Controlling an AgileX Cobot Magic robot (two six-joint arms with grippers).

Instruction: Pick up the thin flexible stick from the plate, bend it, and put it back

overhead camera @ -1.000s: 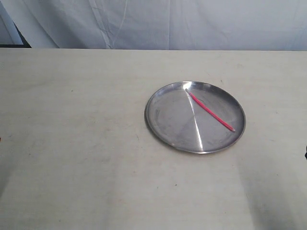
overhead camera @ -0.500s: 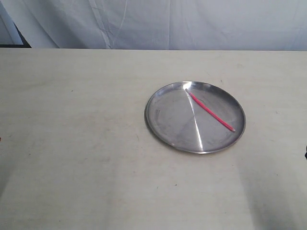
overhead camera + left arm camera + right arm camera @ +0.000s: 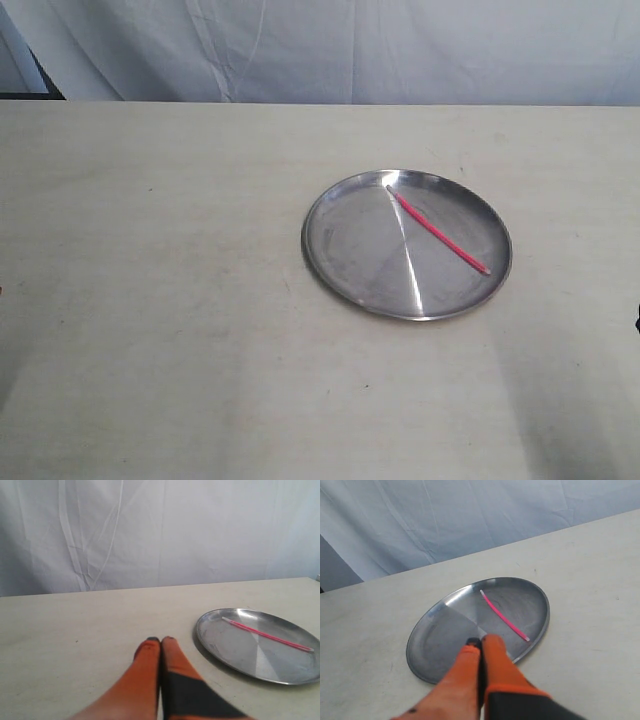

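Observation:
A thin pink-red stick (image 3: 437, 230) lies straight across the right half of the round silver plate (image 3: 340, 255), right of the table's middle. The left wrist view has the same stick (image 3: 267, 634) on the plate (image 3: 220, 645), well off to the side of my left gripper (image 3: 160, 640), whose orange fingers are pressed together with nothing in them. In the right wrist view my right gripper (image 3: 481, 640) is shut and empty, seen in front of the plate (image 3: 427, 645), with the stick (image 3: 504, 615) a short way beyond its tips. Neither gripper shows in the exterior view.
The plate sits on a pale beige table (image 3: 160, 300). A white cloth backdrop (image 3: 350, 50) hangs behind the table's far edge.

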